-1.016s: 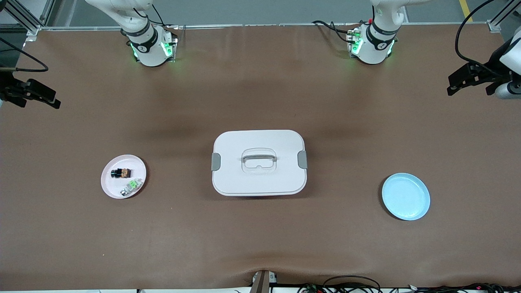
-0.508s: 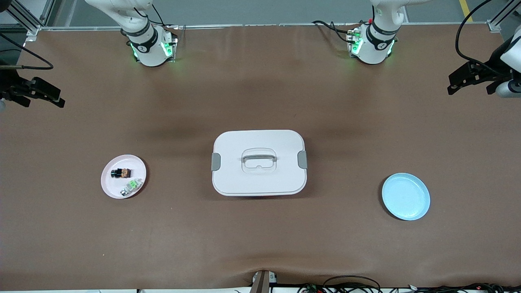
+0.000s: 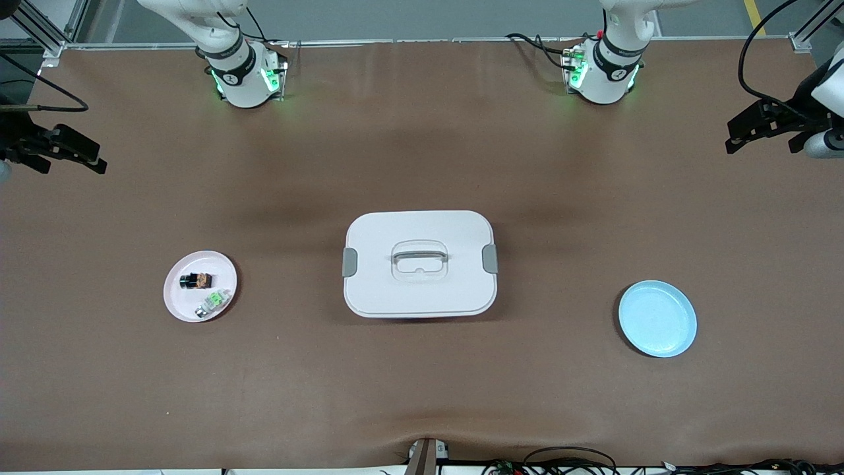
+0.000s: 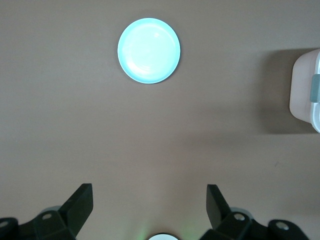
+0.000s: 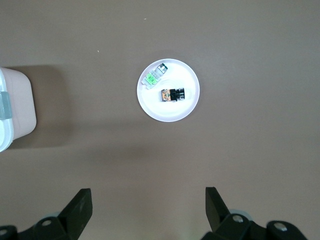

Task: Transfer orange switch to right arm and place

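Note:
The orange switch point(image 3: 196, 281) point(image 5: 172, 94) is a small black part with an orange middle. It lies on a pink plate point(image 3: 177, 300) point(image 5: 150, 107) toward the right arm's end of the table. My right gripper point(image 3: 94, 158) point(image 5: 148, 195) hangs open and empty high over bare table at that end, well apart from the plate. My left gripper point(image 3: 730, 136) point(image 4: 148, 192) hangs open and empty high over bare table at the left arm's end.
A pale switch with a green middle point(image 3: 212, 302) point(image 5: 154, 76) shares the pink plate, nearer the front camera. A white lidded box point(image 3: 419, 290) with a handle stands mid-table. A light blue plate point(image 3: 657, 318) point(image 4: 149, 50) lies toward the left arm's end.
My right gripper has drifted slightly toward the table's middle. The left gripper has barely shifted. The things on the table have not moved.

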### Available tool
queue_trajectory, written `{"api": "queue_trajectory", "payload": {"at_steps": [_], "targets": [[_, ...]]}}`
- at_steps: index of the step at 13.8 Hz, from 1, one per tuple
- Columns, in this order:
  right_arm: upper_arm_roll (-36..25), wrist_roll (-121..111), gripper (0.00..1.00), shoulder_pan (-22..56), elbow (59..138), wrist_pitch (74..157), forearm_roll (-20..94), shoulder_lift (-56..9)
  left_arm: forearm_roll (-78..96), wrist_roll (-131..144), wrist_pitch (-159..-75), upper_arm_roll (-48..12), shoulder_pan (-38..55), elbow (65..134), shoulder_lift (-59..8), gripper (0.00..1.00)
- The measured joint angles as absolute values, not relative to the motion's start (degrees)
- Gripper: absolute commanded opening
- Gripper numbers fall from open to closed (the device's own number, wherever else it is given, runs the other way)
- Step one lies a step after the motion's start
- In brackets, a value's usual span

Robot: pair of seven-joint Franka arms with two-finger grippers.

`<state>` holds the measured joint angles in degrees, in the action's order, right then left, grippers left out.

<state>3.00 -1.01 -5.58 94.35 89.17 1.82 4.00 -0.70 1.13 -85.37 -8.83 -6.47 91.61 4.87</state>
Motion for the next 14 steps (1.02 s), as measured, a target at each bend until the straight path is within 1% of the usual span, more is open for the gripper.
{"api": "queue_trajectory", "payload": {"at_steps": [3, 5, 14], "targets": [[-1.79, -1.03, 1.00, -1.00, 94.35, 89.17, 1.82, 4.01, -0.70, 1.13, -85.19, -8.83, -6.47, 91.61, 5.33, 1.00], [-3.95, -1.65, 1.00, 0.46, 94.35, 89.17, 1.82, 4.01, -0.70, 1.12, -85.16, -8.83, -6.47, 91.61, 5.52, 1.00], [-4.39, -1.99, 1.00, 0.66, 94.36, 89.17, 1.80, 4.01, 0.71, 1.03, -85.15, -8.99, -6.28, 91.39, 5.55, 1.00]]}}
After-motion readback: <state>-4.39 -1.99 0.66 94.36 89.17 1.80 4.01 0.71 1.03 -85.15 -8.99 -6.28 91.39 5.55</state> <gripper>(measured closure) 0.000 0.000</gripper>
